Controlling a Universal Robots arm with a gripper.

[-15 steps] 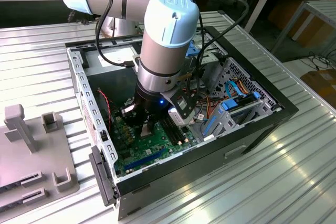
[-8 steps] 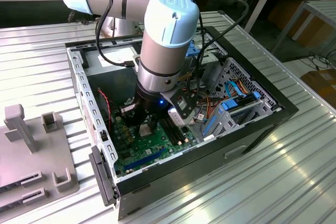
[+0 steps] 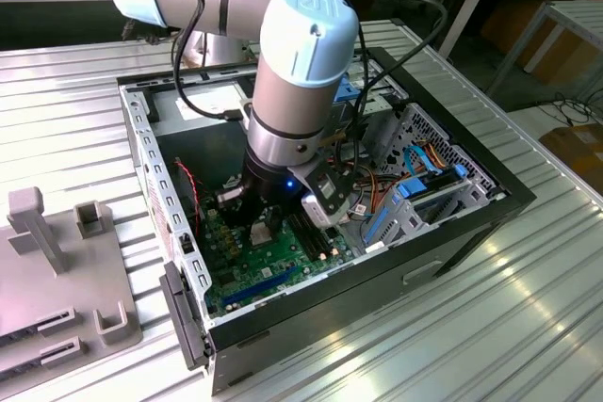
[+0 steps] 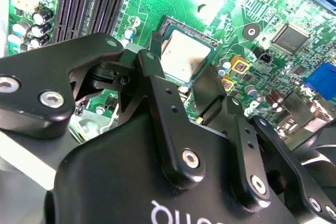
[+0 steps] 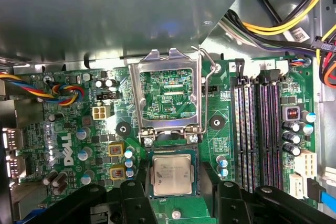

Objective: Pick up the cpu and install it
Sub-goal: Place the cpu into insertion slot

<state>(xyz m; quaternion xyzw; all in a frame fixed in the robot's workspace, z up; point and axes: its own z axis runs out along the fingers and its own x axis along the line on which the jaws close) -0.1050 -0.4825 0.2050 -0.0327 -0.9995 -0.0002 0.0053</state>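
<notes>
One arm (image 3: pixel 292 91) pointing straight down into case (image 3: pixel 311 313); jaws spread apart, straddling cpu (image 5: pixel 171 176) (seated in socket (image 5: pixel 172 151), frame (image 5: pixel 135 98) raised).

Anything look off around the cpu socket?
Nothing stands out. The cpu lies flat and square on the green board; the metal frame beside it is swung open, unlatched. No bent or loose parts show.

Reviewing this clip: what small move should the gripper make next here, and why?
Probably a short straight move down toward the motherboard. The cpu appears to lie flat and square in the socket, the hinged socket frame stands open beside it, and the gripper sits close over the chip, so easing down without sideways drift seems safest.
</notes>
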